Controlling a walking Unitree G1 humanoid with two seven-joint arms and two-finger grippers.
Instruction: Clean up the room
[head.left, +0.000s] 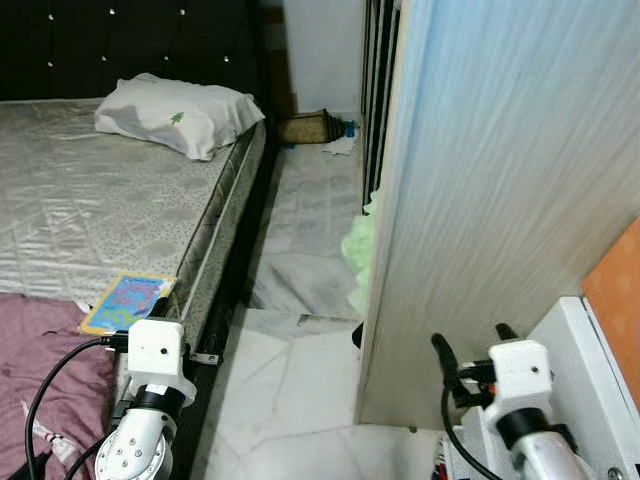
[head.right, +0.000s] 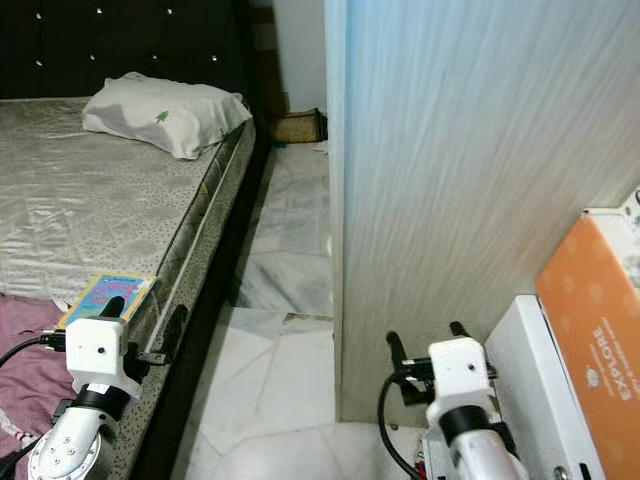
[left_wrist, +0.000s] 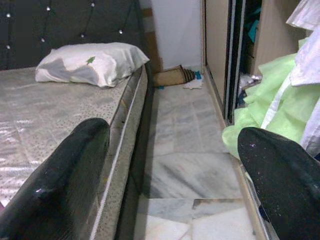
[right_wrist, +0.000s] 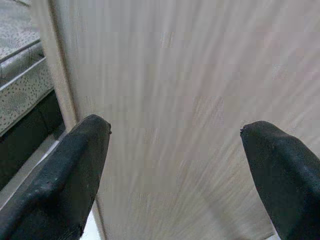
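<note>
— On the bed's near edge, what lies there?
— A colourful flat booklet (head.left: 127, 300), just beyond the left gripper (left_wrist: 170, 170), whose fingers are spread wide, empty.
— And the right gripper (right_wrist: 175, 175)?
— It faces the pale wooden wardrobe panel (head.left: 500, 200), fingers released too. Light green cloth (left_wrist: 260, 100) spills from the wardrobe onto the marble floor (head.left: 300, 380).
</note>
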